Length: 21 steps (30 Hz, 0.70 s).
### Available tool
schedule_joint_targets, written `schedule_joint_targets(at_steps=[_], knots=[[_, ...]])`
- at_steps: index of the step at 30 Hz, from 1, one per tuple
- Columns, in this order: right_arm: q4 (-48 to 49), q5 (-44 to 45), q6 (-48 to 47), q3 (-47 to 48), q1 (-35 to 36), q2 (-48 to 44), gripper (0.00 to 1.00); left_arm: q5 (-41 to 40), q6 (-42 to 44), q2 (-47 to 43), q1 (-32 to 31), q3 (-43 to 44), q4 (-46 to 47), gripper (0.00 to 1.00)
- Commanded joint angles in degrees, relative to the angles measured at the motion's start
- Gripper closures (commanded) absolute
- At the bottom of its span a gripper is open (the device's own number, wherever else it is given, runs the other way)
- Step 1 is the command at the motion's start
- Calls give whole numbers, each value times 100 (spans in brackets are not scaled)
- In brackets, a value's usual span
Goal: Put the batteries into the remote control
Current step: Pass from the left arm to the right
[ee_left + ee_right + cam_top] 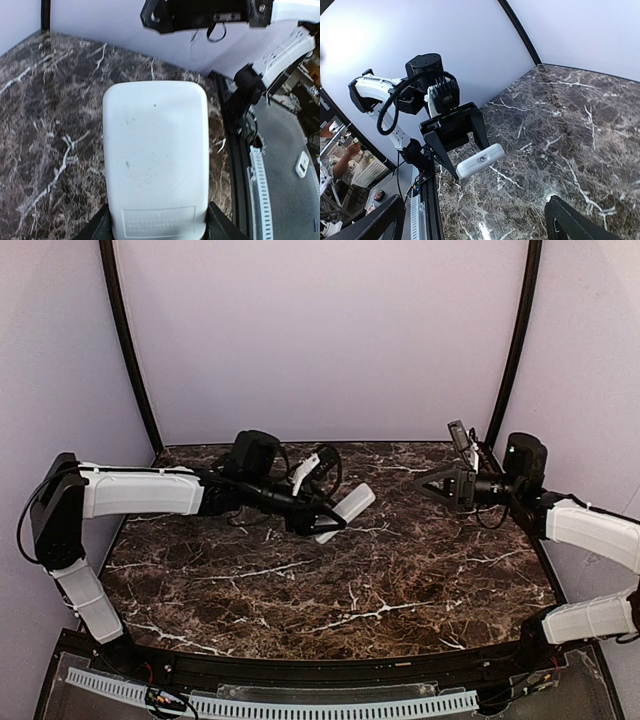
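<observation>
My left gripper is shut on the remote control and holds it in the air above the middle of the marble table. In the left wrist view the remote's plain white back fills the centre, its near end clamped between my black fingers. The right wrist view shows the remote from the side in the left gripper. My right gripper is open and empty, in the air to the right, pointing at the remote. The batteries are out of view.
A white ribbed strip runs along the near edge below the table. A small white piece lies on the grey surface off the table's side. Black frame posts and plain walls enclose the back.
</observation>
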Motion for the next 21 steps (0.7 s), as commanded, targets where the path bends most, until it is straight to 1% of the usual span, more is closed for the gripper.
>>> schedule_joint_targets(at_steps=[1,3,4,6,8,16,21], knots=[[347,-182,-176,473,381,131,3,699,-897,-400,-30,-350,1503,71],[437,-225,-178,638,578,318,4,802,-1140,-505,-30,-572,1972,71],[496,-244,-164,716,664,415,4,847,-1346,-575,-26,-650,2411,71],[637,-317,-130,855,824,627,6,977,-1671,-621,-28,-836,2986,71],[721,-359,-136,980,992,768,7,1066,-1900,-626,-30,-922,3308,71],[832,-92,-232,1352,1445,1230,9,1137,-2229,-645,-39,-1115,3944,71],[967,-69,-186,1611,1700,1469,11,1098,-2299,-661,-39,-1207,4088,71]])
